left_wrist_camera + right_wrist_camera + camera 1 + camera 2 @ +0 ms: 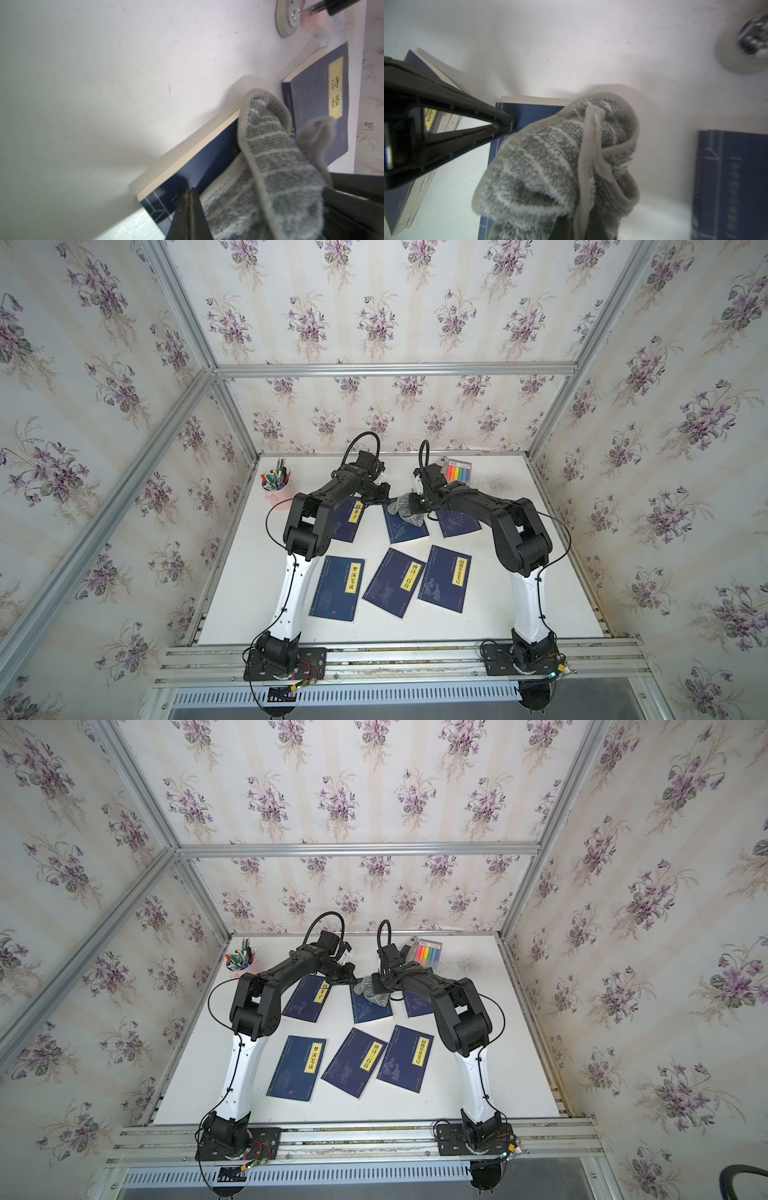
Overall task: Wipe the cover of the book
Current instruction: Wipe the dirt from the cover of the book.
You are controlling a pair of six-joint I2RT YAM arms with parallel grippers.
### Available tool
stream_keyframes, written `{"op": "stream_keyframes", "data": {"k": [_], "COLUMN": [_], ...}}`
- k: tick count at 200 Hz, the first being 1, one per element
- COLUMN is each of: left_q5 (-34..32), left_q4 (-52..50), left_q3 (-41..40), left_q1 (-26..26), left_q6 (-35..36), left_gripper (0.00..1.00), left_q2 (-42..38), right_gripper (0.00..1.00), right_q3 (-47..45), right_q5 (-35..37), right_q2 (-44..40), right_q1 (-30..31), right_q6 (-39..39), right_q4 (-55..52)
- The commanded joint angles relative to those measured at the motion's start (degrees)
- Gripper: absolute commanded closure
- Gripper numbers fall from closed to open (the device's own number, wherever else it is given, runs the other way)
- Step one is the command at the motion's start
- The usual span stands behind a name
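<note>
Grey terry cloth [404, 511] sits on the upper end of the middle back-row book [406, 533], just below frame centre in both top views. The right gripper [417, 506] is clamped on it, the left gripper [385, 490] at the book's upper left corner. Left wrist view: the left gripper [189, 195] is pressed fully closed, empty, tips over the navy cover. Right wrist view: cloth [554, 162] bunched over the book [529, 112]. Wiping looks begun — the lower cover seems unreached.

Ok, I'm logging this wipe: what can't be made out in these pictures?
- Title of the middle book: the grey cloth covers it in both top views and both wrist views.
- Fingertips of the right gripper: buried in the cloth, right wrist view.
- Pens in the pink cup: too small to count, top views.
</note>
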Motion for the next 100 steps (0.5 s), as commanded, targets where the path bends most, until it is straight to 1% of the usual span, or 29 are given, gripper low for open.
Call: {"op": "stream_keyframes", "data": {"k": [1, 11, 28, 47, 50, 59, 84, 100], "left_q5": [-3.72, -3.62, -3.02, -2.22, -2.12, -2.04, -2.03, -2.31], "left_q4": [-5.34, -5.26, -5.16, -4.87, -4.78, -4.56, -3.94, -3.13], "left_q3": [-1.04, -1.02, -1.03, -1.04, -1.04, -1.16, -2.0, -3.17], "left_q1": [-0.1, -0.14, 0.11, 0.46, 0.46, 0.46, 0.46, 0.46], "left_q6": [0.03, 0.02, -0.15, -0.5, -0.57, -0.51, -0.26, -0.15], "left_gripper": [1.0, 1.0, 1.0, 1.0, 1.0, 1.0, 1.0, 1.0], "left_q2": [1.68, 1.72, 1.68, 1.78, 1.75, 1.64, 0.28, -2.36], "right_gripper": [1.0, 1.0, 1.0, 1.0, 1.0, 1.0, 1.0, 1.0], "right_q3": [2.4, 2.71, 0.64, -3.98, -4.65, -6.51, -13.02, -14.91], "right_q5": [0.02, 0.19, 0.55, 0.15, 0.1, 0.26, -0.73, -0.31], "right_q2": [2.52, 2.95, 1.98, -0.16, -0.41, -1.29, -3.59, -3.37], "right_q1": [0.19, 0.57, 1.66, 2.26, 4.23, 5.09, 5.63, 5.62], "right_q6": [1.15, 0.98, 0.83, 1.09, 1.16, 1.42, 2.79, 3.14], "right_q4": [-0.84, -1.61, -1.51, -0.16, -0.02, 0.4, 3.87, 5.0]}}
